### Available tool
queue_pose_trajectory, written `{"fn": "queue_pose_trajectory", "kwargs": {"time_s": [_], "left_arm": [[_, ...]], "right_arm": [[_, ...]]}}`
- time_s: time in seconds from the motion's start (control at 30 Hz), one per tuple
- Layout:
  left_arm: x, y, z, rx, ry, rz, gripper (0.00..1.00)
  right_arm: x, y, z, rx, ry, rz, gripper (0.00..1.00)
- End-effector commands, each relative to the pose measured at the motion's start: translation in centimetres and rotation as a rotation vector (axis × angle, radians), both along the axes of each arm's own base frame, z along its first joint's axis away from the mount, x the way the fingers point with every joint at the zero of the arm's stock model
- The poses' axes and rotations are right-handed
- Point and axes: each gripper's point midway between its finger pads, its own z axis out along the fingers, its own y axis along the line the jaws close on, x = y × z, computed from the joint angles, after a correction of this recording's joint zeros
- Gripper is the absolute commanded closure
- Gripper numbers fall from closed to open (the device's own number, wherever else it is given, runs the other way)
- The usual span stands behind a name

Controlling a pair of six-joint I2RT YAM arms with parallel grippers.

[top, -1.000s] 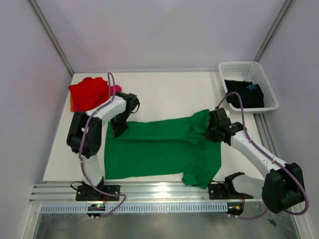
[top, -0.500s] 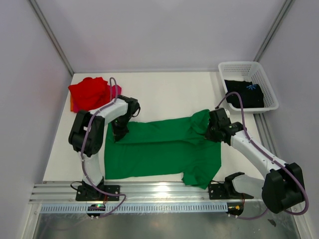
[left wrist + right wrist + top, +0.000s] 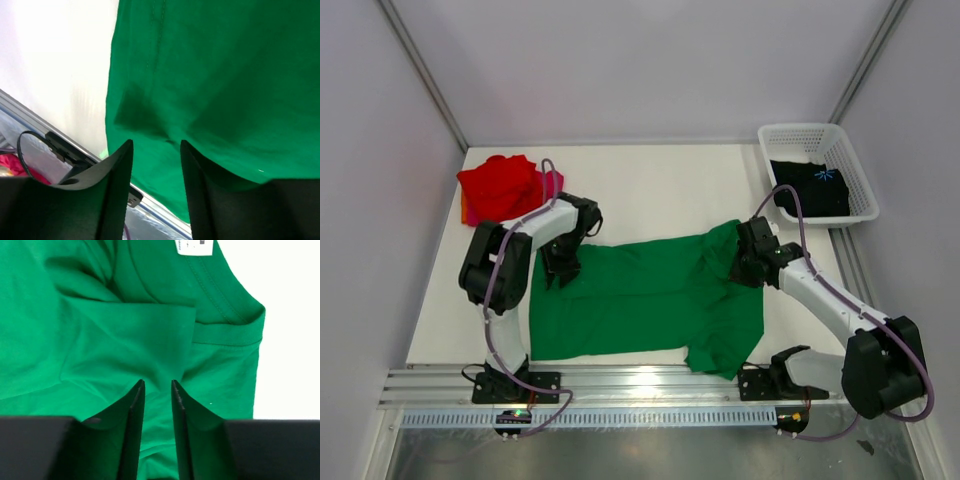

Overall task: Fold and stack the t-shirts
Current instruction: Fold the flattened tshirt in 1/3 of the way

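Observation:
A bright green t-shirt lies spread across the table's middle, its far edge folded over toward me. My left gripper stands over the shirt's far left corner; in the left wrist view its jaws are open with green cloth lying under the gap. At the collar end my right gripper hovers; its jaws are open a little above the folded cloth. A red t-shirt lies over a magenta-pink one at the far left. A black t-shirt sits in the basket.
The white lattice basket stands at the far right corner. A metal rail with both arm bases runs along the near edge. Grey walls close in on the left, back and right.
Both grippers have gone from shut to open, letting go of the green shirt's folded edge, which now rests flat. The arms have barely shifted.

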Motion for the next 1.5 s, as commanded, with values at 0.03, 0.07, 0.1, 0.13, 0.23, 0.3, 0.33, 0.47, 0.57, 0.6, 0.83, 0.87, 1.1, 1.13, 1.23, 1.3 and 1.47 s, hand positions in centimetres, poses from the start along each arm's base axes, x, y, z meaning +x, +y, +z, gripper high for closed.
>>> {"fn": "queue_pose_trajectory", "kwargs": {"time_s": [0.03,0.07,0.1,0.13,0.23,0.3,0.33,0.47,0.57,0.6,0.83,0.87,1.1,1.13,1.23,1.3,1.47], "left_arm": [[0.7,-0.6,0.3,-0.013,-0.023,0.003,0.48],[0.6,-0.6,0.5,-0.009,-0.016,0.001,0.47],[0.8,-0.6,0.5,-0.01,-0.016,-0.001,0.46],[0.9,-0.6,0.6,-0.01,-0.017,-0.002,0.45],[1.1,-0.9,0.7,-0.019,-0.026,0.001,0.45],[1.1,-1.0,0.6,-0.021,-0.025,0.001,0.45],[1.2,-1.0,0.6,-0.022,-0.027,0.003,0.45],[1.8,-1.5,0.0,-0.038,-0.038,0.006,0.45],[2.2,-1.9,-0.2,-0.044,-0.044,0.004,0.45],[2.3,-2.1,-0.1,-0.043,-0.045,-0.001,0.45],[2.4,-2.4,-0.2,-0.047,-0.041,-0.007,0.46],[2.5,-2.3,-0.2,-0.044,-0.044,-0.01,0.46],[2.6,-2.1,0.2,-0.034,-0.051,-0.019,0.46],[2.7,-2.1,0.2,-0.034,-0.053,-0.019,0.46],[2.7,-2.1,0.3,-0.033,-0.053,-0.024,0.46],[2.8,-2.1,0.3,-0.034,-0.055,-0.026,0.45],[3.4,-2.2,0.6,-0.033,-0.063,-0.033,0.45]], "right_arm": [[0.7,-0.3,0.5,-0.037,-0.006,-0.011,0.67],[0.8,-0.3,0.6,-0.037,-0.008,-0.013,0.67],[0.9,-0.3,0.6,-0.04,-0.009,-0.013,0.67],[0.9,-0.3,0.6,-0.04,-0.009,-0.012,0.66],[1.2,-0.1,0.7,-0.037,-0.015,-0.012,0.67],[1.5,0.1,0.8,-0.033,-0.022,-0.01,0.67],[1.6,0.2,0.7,-0.03,-0.024,-0.005,0.66],[4.1,1.4,1.9,0.015,-0.148,0.028,0.66],[6.2,2.7,2.8,0.054,-0.21,0.058,0.66],[6.7,2.9,2.8,0.054,-0.213,0.062,0.66],[11.7,5.2,2.7,0.074,-0.235,0.095,0.66],[12.2,5.4,1.6,0.06,-0.206,0.097,0.66],[14.0,6.4,1.3,0.035,-0.191,0.117,0.66],[14.1,6.5,1.3,0.032,-0.194,0.12,0.66],[14.2,6.5,1.4,0.028,-0.195,0.12,0.66],[14.0,6.3,1.3,0.02,-0.187,0.121,0.66],[13.8,5.9,1.7,0.0,-0.189,0.124,0.75]]}}
